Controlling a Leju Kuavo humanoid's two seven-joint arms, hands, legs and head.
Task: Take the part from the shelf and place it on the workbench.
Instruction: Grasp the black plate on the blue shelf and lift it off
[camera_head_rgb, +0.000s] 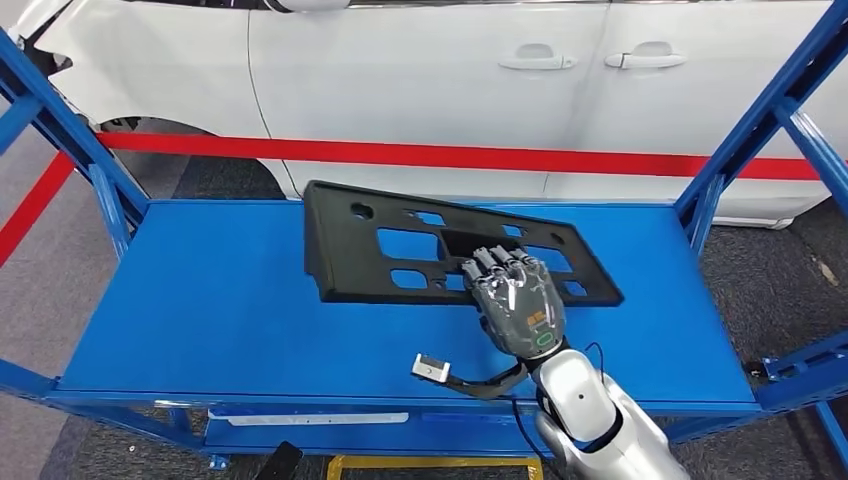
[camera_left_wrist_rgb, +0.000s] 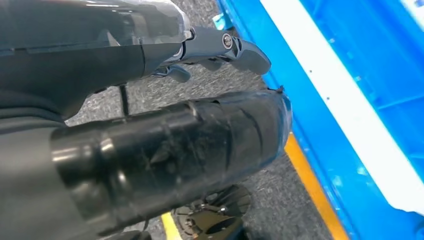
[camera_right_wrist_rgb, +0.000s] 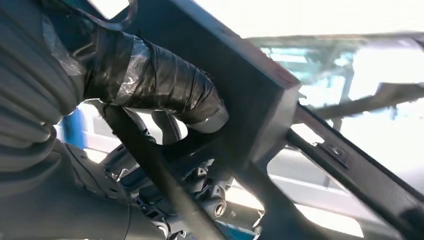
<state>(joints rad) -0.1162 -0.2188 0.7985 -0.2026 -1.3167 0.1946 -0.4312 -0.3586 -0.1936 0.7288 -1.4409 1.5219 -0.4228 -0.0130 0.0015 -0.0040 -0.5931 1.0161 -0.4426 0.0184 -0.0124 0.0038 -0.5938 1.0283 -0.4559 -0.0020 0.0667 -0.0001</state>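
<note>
One black plastic part (camera_head_rgb: 440, 255) is held tilted above the blue shelf (camera_head_rgb: 220, 310), stiff, light and full of cut-outs; the right robot hand (camera_head_rgb: 515, 300) grasps its near edge through an opening.

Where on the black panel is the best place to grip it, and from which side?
Grip the near long edge of the panel around its central cut-out, coming from the robot's side. It is held above the blue shelf, and the openings let fingers hook through a thin bar. The right hand already sits there, thumb under an edge in the wrist view.
</note>
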